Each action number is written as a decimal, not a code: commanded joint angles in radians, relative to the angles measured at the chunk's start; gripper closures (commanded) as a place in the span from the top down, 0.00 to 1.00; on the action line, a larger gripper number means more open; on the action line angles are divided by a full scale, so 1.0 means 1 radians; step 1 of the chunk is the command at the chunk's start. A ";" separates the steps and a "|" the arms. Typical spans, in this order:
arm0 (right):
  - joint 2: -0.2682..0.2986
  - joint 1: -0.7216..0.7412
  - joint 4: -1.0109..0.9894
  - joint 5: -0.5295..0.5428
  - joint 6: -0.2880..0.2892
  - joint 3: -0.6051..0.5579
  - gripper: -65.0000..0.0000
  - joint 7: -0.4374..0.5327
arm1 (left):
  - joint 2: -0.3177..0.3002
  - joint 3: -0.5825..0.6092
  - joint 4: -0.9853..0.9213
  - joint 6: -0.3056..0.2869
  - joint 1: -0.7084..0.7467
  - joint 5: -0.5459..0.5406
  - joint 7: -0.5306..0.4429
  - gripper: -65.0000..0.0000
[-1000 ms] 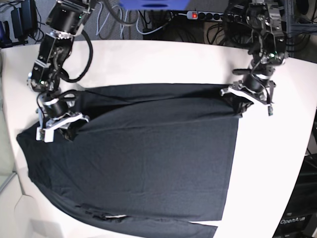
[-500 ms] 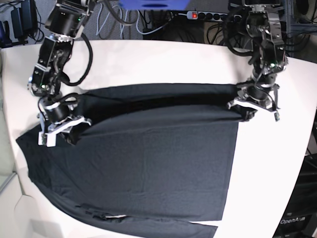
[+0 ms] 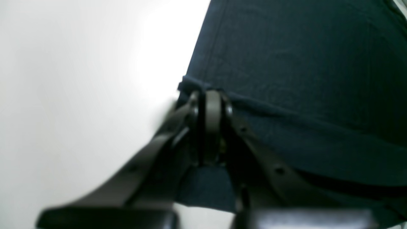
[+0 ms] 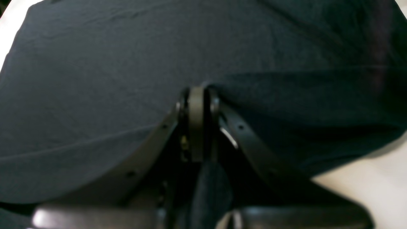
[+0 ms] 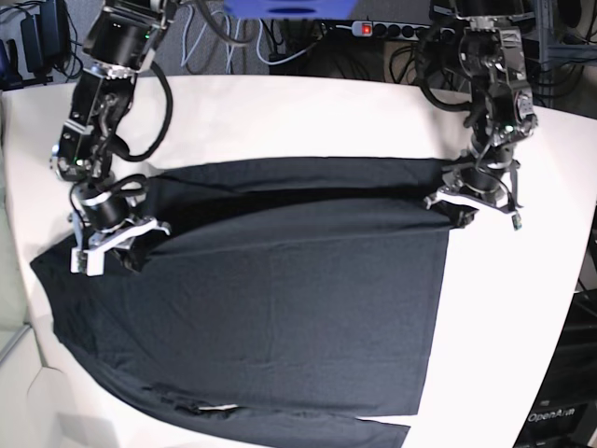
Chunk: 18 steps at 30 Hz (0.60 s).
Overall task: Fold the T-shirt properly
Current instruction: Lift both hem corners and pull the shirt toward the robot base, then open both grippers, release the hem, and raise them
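Nearest the base camera, one side of the large black long-sleeved T-shirt (image 5: 280,308) of soft matte fabric lies flat on the white rounded table (image 5: 522,308), with a small pale sliver showing at its front edge. The body spreads smoothly across the table's middle, bare table beside it on the side of the left arm.

Midway back, a folded band of cloth runs across the shirt between the two arms. Right gripper (image 5: 110,245): claw clamped on a pinch of the black cloth at one end of this band; right wrist view shows the jaws pressed together with fabric bunched between them (image 4: 198,95). Left gripper (image 5: 469,201): likewise closed on the shirt's corner at the table-side edge; left wrist view shows the hem ridge caught at the tips (image 3: 210,95).

Judgement: the matched grips at both ends let the far edge travel as one straight line, so the fold should land even. The cloth looks slack rather than taut between them.

Farthest back: a black power strip (image 5: 382,30) with a red switch, and tangled cables (image 5: 224,37).
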 commanded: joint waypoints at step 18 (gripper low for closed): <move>0.006 -0.050 0.024 0.020 0.008 0.014 0.37 0.028 | -0.007 -0.003 0.030 -0.011 0.025 -0.004 -0.022 0.35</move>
